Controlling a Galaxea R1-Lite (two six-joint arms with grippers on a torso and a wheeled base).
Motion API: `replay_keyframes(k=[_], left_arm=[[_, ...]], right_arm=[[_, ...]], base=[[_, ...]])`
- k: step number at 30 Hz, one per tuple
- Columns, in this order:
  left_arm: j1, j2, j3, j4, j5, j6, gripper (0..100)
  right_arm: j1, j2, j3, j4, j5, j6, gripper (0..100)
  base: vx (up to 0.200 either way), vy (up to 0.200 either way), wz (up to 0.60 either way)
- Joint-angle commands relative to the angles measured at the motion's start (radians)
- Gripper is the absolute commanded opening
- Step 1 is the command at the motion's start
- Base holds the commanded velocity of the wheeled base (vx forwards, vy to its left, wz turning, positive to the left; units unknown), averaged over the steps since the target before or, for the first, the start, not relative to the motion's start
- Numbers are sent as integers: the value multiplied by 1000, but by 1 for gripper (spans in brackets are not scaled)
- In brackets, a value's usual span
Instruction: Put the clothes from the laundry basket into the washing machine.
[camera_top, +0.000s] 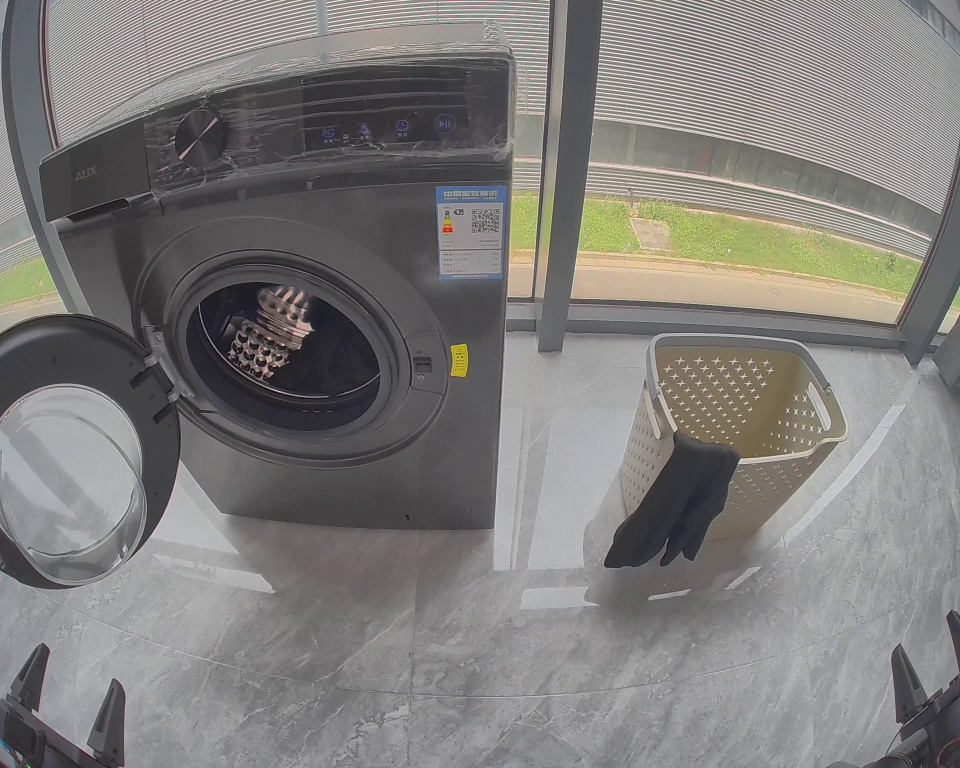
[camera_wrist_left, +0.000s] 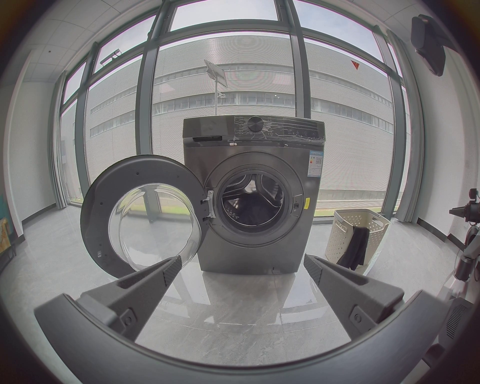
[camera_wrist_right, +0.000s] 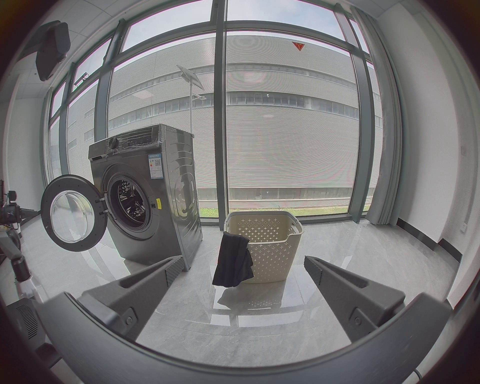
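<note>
Likely trouble: limp cloth, a light basket, an open door in the arm's path.
Grey sheet-metal front-loading washing machine (camera_top: 330, 215), panel under crinkled film, drum mouth open. Its round dark-rimmed door with bulging clear glass (camera_top: 75, 455) stands swung out on the robot's left; a left-arm sweep could knock it. Cream plastic laundry basket with star-shaped perforations (camera_top: 740, 342) sits on glossy stone floor, right of the machine and apart from it; it looks light, so a pull may tip or drag it. Soft black garment (camera_top: 680, 500) drapes over the basket's near rim, mostly outside; limp folds may slip a pinch or snag the drum lip. Left gripper (camera_top: 72, 690) and right gripper (camera_top: 930, 655): fingers spread wide, holding nothing.
</note>
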Motion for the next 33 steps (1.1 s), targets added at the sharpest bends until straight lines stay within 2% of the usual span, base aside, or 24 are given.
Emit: replay_keyframes(k=[1,5,8,12,17,23,29,31,32,33], left_arm=[[1,-15,18,0,0,-4,100],[1,-15,18,0,0,-7,100],[1,-15,18,0,0,5,100],[1,-15,18,0,0,-4,100],[2,-15,18,0,-1,10,100],[2,-15,18,0,-7,16,100],[2,-15,18,0,-9,20,100],[4,-15,18,0,-7,30,100],[4,-15,18,0,-7,30,100],[4,-15,18,2,0,8,100]], right_arm=[[0,-13,15,0,0,0,100],[0,-13,15,0,0,0,100],[0,-13,15,0,0,0,100],[0,-13,15,0,0,0,100],[0,-13,15,0,0,0,100],[0,-13,15,0,0,0,100],[0,-13,13,0,0,0,100],[0,-13,15,0,0,0,100],[0,-13,15,0,0,0,100],[0,-13,15,0,0,0,100]], base=[[0,-200,0],[0,-50,0],[0,0,0],[0,0,0],[0,0,0],[0,-200,0],[0,0,0],[0,0,0],[0,0,0],[0,0,0]])
